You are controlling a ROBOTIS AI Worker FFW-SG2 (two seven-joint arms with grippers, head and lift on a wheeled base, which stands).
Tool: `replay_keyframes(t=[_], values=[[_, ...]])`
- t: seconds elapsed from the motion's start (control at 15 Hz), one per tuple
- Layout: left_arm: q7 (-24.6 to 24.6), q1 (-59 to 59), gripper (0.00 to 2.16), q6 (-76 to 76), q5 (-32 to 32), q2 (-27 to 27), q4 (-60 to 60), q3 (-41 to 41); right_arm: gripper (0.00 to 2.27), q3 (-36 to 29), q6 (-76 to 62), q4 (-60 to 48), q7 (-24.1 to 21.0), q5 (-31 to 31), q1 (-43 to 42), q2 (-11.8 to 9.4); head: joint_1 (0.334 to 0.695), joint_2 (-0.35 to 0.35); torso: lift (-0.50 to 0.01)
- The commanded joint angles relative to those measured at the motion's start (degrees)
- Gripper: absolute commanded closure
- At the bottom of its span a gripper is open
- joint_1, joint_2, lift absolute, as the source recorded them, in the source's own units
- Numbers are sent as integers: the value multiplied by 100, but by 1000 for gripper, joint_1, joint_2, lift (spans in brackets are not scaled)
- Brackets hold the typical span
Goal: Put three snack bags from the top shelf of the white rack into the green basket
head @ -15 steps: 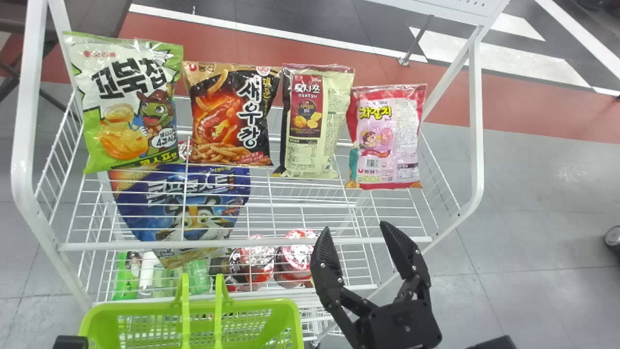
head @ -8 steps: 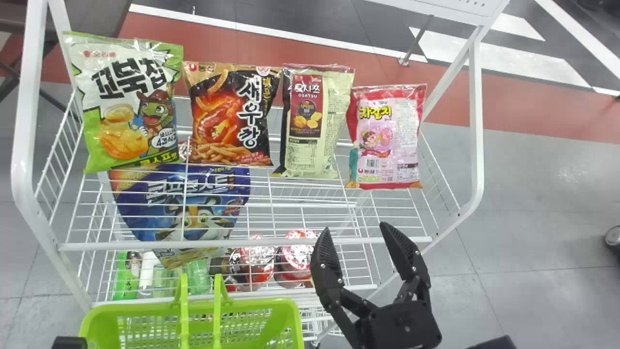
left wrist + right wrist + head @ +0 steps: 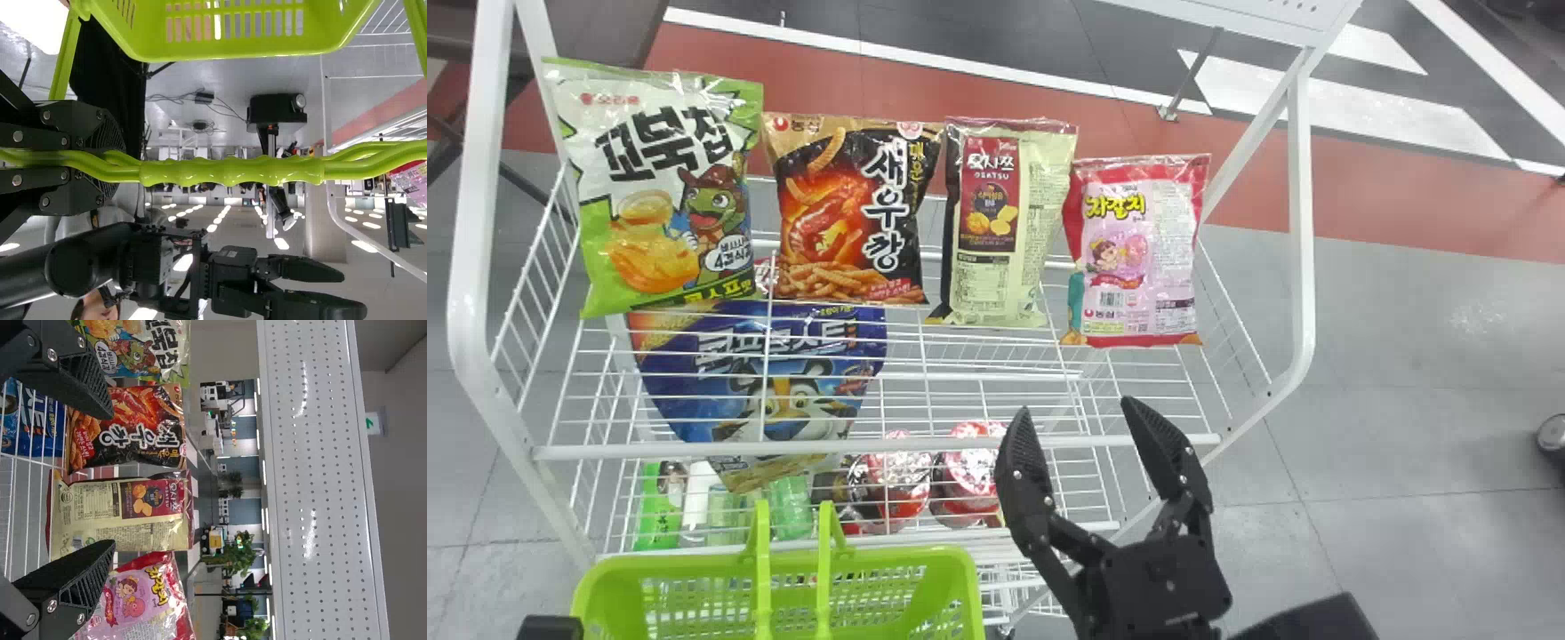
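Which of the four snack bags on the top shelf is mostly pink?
The red-edged bag at the right end of the head view's row; the others are a green bag, a black bag and a cream bag.

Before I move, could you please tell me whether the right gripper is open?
The right gripper is open; its fingers stand wide apart.

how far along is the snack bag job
Probably none done: four snack bags are on the top shelf. In hand is the green basket, its handle held by the left gripper. The right gripper is open before the shelf, holding nothing, so all three transfers look left to do.
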Motion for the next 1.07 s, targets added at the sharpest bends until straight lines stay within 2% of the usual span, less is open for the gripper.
replay_keyframes(t=[0.0,0.13,0.33,0.4,0.47,0.6,0.67,0.8,1.0], values=[[26,-34,2148,-7,-28,15,14,-17,164,56,1069,25,148,-94,-798,-4,695,-350,0],[52,-43,2148,-7,-37,6,67,-26,164,231,2704,201,588,-235,-1950,57,695,-350,0],[52,-61,2148,-7,-37,15,128,-17,164,882,4146,737,755,-200,-3382,101,695,-335,0],[52,-61,2148,-7,-37,15,137,-9,164,1084,4146,904,746,-173,-3664,101,695,-238,0],[52,-70,2148,-7,-37,15,155,0,164,1321,4198,1150,746,-120,-4033,172,695,-199,0],[35,-122,2148,-7,-20,24,225,9,167,1682,4198,1677,702,73,-4692,435,695,-123,0],[26,-157,2148,-7,-11,24,278,9,167,1769,4198,2029,702,152,-5017,634,695,-85,0],[0,-184,2148,-7,-11,24,348,35,167,1919,4181,2723,711,126,-5562,634,695,9,0],[-71,-201,2148,-7,42,24,410,185,167,2077,3812,3813,728,134,-6239,634,695,49,0]])
